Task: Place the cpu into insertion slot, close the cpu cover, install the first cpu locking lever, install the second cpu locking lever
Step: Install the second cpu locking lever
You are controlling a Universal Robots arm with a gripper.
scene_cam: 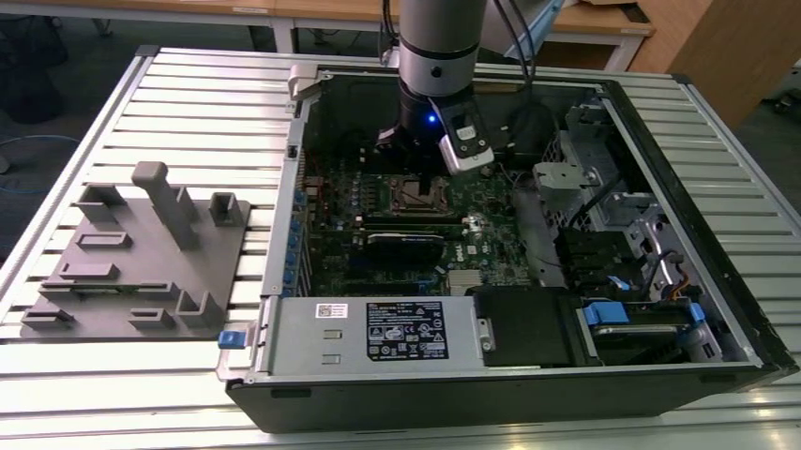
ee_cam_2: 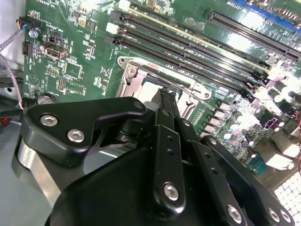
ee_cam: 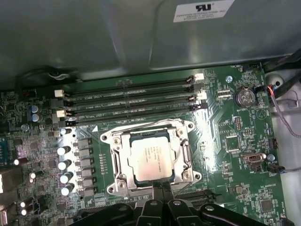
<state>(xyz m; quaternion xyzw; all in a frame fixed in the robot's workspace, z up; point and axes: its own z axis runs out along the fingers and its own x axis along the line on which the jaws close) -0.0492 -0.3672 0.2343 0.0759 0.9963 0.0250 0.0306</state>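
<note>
Cpu [ee_cam: 151, 159] is seen seated in the insertion slot [ee_cam: 117, 162] of the green motherboard [ee_cam: 235, 141], framed by the silver cpu cover [ee_cam: 186, 153], which appears laid down around it. The tool [ee_cam: 162, 188] is held just above the socket's near edge, its fingers drawn narrow and together, nothing gripped. A lever step is judged to be in hand; the push should be kept low and along the frame. The computer case [scene_cam: 701, 187] is laid open on a slatted metal counter [scene_cam: 188, 84], a grey fixture block [scene_cam: 138, 253] beside it near one edge.
</note>
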